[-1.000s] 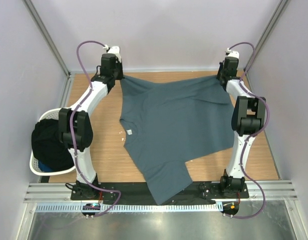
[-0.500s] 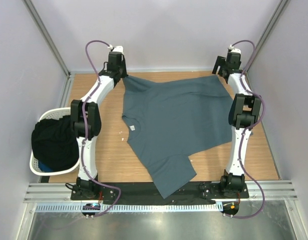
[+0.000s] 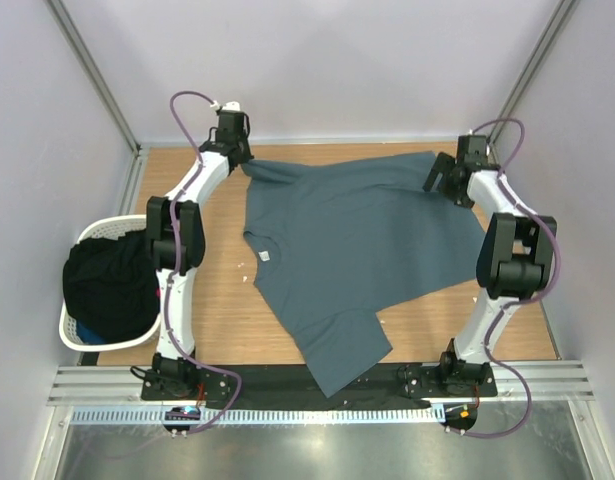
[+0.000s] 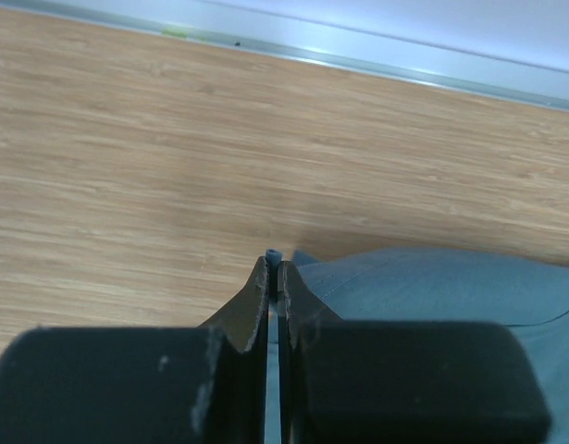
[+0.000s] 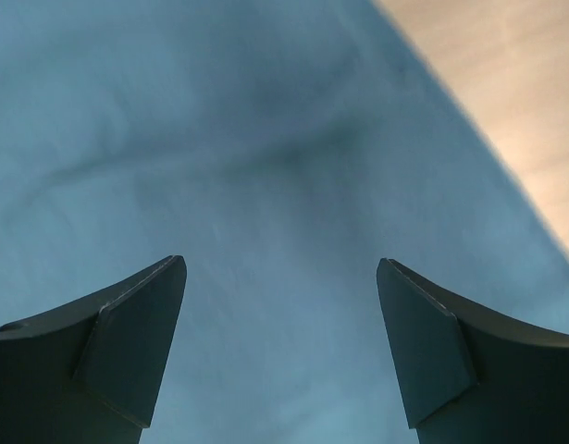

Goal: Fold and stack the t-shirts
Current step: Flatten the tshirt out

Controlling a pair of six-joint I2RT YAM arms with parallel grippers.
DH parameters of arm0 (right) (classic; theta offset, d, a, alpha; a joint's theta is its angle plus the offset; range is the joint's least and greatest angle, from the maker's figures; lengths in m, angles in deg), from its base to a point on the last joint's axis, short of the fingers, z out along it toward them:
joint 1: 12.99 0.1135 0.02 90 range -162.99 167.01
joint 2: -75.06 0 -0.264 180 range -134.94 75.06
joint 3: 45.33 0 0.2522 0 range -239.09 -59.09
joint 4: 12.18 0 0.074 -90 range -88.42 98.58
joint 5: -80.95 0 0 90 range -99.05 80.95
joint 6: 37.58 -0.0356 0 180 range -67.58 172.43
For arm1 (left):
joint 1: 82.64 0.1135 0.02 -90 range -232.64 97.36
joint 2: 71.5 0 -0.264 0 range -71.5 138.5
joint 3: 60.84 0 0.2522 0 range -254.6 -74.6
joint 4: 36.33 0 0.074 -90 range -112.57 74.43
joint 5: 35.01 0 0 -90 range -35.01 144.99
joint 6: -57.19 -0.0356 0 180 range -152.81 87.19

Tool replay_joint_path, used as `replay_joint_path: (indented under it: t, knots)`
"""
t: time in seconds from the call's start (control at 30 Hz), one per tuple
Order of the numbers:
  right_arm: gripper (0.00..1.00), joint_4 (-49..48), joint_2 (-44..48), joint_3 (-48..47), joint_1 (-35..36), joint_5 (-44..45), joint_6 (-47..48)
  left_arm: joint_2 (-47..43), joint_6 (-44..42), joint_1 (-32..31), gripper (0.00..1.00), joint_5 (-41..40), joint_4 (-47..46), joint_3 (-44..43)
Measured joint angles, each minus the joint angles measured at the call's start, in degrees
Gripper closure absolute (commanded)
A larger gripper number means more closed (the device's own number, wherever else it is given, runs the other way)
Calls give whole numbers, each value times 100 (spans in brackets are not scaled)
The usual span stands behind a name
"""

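Note:
A slate blue-grey t-shirt (image 3: pixel 357 240) lies spread on the wooden table, its white neck label (image 3: pixel 264 255) to the left and one sleeve reaching the near edge. My left gripper (image 3: pixel 245 160) is shut on the shirt's far left corner. The left wrist view shows a thin fold of cloth pinched between the closed tips (image 4: pixel 275 264), with the shirt (image 4: pixel 432 287) trailing off to the right. My right gripper (image 3: pixel 437 180) hovers open over the far right corner. In the right wrist view its fingers (image 5: pixel 279 277) stand wide apart above the cloth (image 5: pixel 265 139), holding nothing.
A white laundry basket (image 3: pixel 72 330) sits off the table's left edge with dark clothing (image 3: pixel 107 285) heaped in it. Bare wood (image 3: pixel 212 290) shows left of the shirt. Pale walls close in the table at the back and both sides.
My right gripper opened, let go of the shirt's far right corner and drew back toward the near right. The left gripper kept its grip and moved lower.

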State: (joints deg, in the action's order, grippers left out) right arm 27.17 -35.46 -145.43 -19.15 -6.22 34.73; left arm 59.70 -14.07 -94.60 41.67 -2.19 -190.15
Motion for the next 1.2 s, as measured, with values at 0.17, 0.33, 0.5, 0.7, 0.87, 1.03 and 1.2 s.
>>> replay_joint_path:
  t: [0.17, 0.33, 0.5, 0.7, 0.87, 1.03, 1.2]
  knots:
    - [11, 9, 894, 1399, 2, 46, -284, 0, 44, 57, 100, 129, 17, 227]
    - [11, -199, 1353, 2594, 2, 72, -529, 0, 37, 66, 100, 282, 52, 409]
    - [11, -328, 1755, 3348, 15, 160, -702, -11, 35, 85, 100, 422, 61, 522]
    - [12, -334, 2363, 3985, 85, 210, -879, -101, 24, 138, 100, 525, 101, 719]
    - [14, -291, 2822, 4446, 289, 262, -1051, -140, -83, 175, 100, 581, 114, 758]
    - [28, -192, 3156, 4745, 636, 326, -1250, -146, -177, 190, 100, 647, 116, 758]
    - [40, -7, 3224, 4798, 1099, 457, -1399, -149, -262, 197, 100, 699, 122, 758]
